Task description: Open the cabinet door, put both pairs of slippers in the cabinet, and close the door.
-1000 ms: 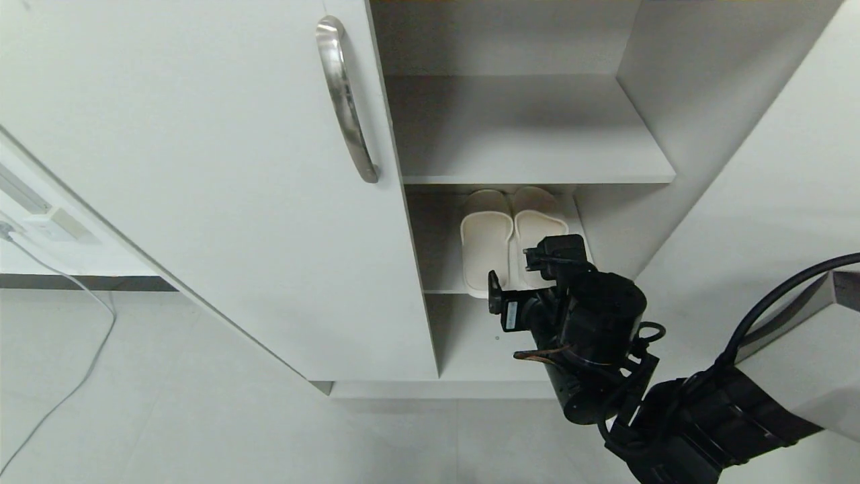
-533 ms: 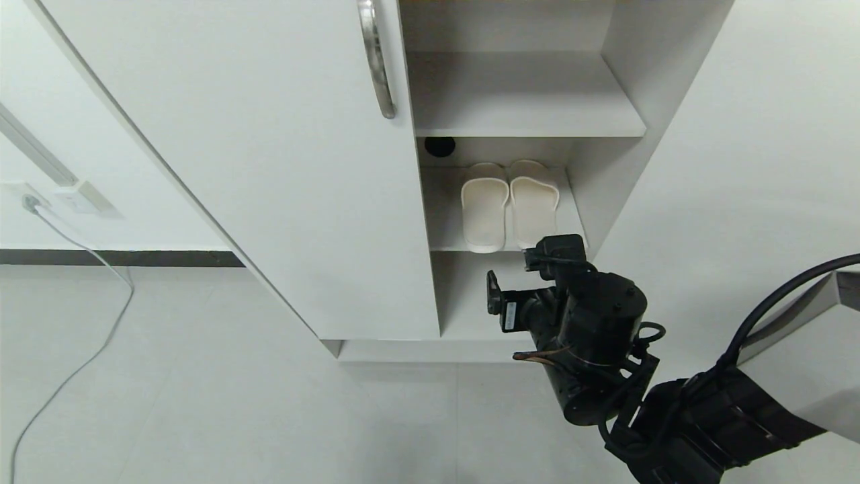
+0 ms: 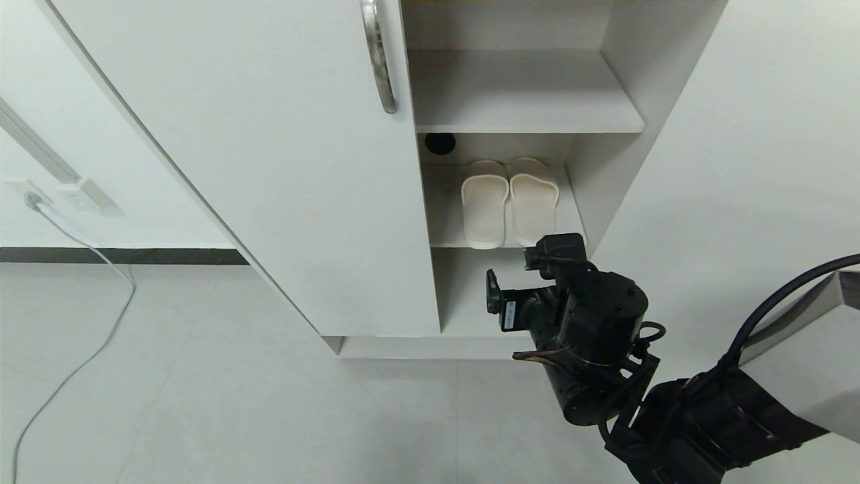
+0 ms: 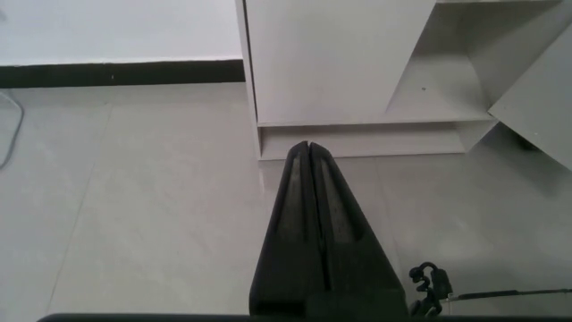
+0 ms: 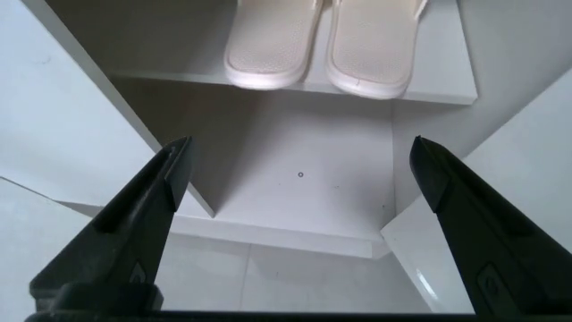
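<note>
Right claw (image 3: 527,269): spread wide with nothing in it. It hangs in front of the cabinet opening, lower than the front edge of the slipper shelf.
Left claw (image 4: 308,156): fingers pressed flat together with nothing between them, pointing over the floor (image 4: 134,197) toward the cabinet base.
Slippers (image 3: 485,212): one cream pair sits side by side on the middle shelf, ahead of and above the right claw. The heels reach the shelf's front lip, which is clearest from the right wrist (image 5: 273,40).
Done so far: the cabinet door (image 3: 269,168) stands swung open, and one pair is stowed and let go.
Left to do: I count only that one pair inside, so a second pair has yet to go in, and then the door must be shut.
Bottom compartment (image 5: 304,179): straight ahead of the right claw, framed between its fingers. It looks like a ready spot for the next pair.
Upper shelf (image 3: 517,91): well above the claw and bare (a longer reach, probably not worth it).
Edges: the closed door's edge and its handle (image 3: 377,57) lie to the claw's left, and a white panel (image 3: 739,168) lies close on its right. The opening between them is narrow.
Open room: plain floor spreads behind and to the left of the claw. A cable (image 3: 67,376) trails far off to the left, well clear.
</note>
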Available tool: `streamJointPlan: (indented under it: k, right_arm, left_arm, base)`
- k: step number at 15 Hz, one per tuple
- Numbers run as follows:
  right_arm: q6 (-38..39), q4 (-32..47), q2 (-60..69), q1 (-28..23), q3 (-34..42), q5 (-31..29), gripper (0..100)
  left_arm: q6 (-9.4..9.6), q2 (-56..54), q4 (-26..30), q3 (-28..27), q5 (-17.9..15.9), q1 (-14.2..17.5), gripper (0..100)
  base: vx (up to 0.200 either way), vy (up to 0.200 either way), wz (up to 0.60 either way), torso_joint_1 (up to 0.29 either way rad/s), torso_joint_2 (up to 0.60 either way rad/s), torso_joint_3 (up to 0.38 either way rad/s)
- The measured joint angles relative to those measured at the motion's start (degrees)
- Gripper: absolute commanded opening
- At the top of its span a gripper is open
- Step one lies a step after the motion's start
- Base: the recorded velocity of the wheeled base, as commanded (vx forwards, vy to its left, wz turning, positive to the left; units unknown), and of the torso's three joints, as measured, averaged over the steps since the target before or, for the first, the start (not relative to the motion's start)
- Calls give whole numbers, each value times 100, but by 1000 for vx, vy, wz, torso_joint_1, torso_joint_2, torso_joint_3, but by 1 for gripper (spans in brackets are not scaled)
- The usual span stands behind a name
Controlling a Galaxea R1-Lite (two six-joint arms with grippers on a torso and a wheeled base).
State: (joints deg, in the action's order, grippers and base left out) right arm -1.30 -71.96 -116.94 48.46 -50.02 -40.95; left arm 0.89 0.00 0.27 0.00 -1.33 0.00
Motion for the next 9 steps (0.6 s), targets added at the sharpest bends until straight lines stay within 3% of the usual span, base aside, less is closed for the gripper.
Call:
streamJointPlan:
  k: [9]
  right_arm:
    - [2,-7,0,18,5,0,100]
  left_arm:
    - [0,0,0,0,0,0,0]
  base:
    - [0,0,0,4,2,178]
